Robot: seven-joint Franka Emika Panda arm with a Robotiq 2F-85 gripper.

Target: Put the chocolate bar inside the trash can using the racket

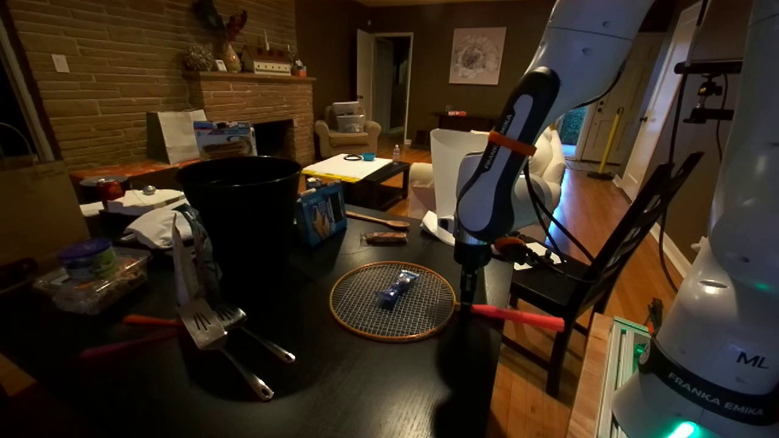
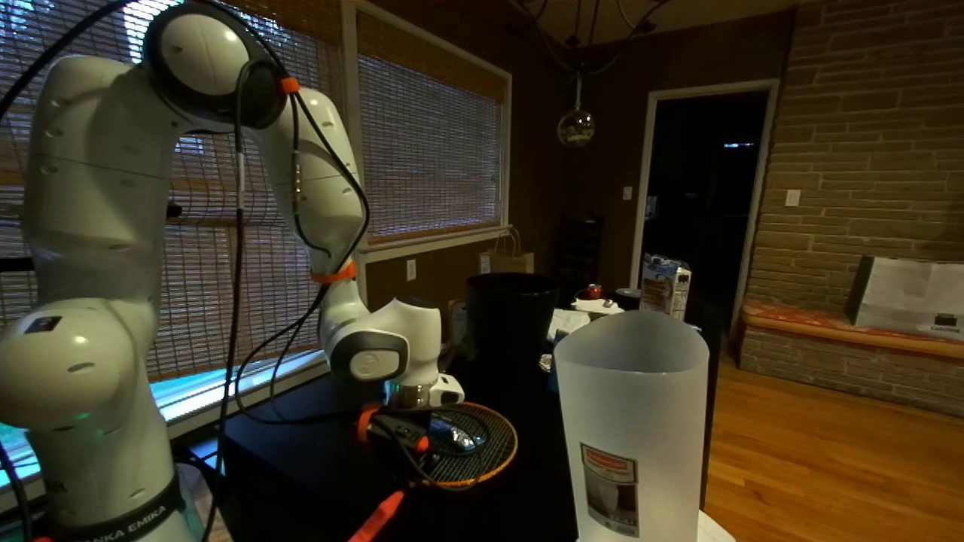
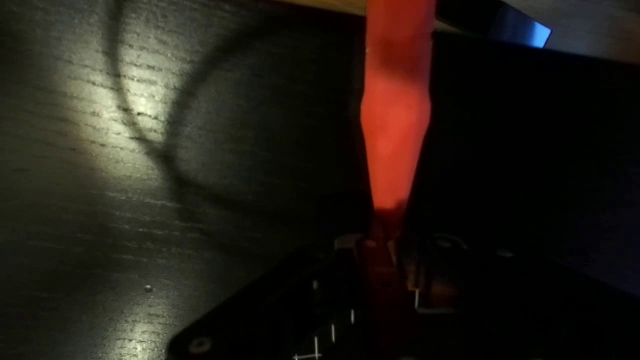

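Chocolate bar [image 1: 398,289], shiny blue, long axis near-left to far-right in an exterior view, laid on racket [image 1: 436,304], racket clasped by hand [image 1: 466,305]

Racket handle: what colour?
Red-orange; the handle shows best in the wrist view.

In an exterior view the camera looks down over the table [image 1: 377,389], spatulas [image 1: 204,328] near it, the fireplace [image 1: 252,100] and armchair [image 1: 348,140] in the background. In an exterior view the camera stands close to the white container [image 2: 648,421], facing the bin [image 2: 512,324] and a doorway [image 2: 700,188], the arm [image 2: 90,226] filling the left. Both exterior views share arm, bin, white container and racket [image 1: 389,319]. The wrist view, very near, faces down on the handle [image 3: 395,125], the gripper [image 3: 385,245] at its bottom.
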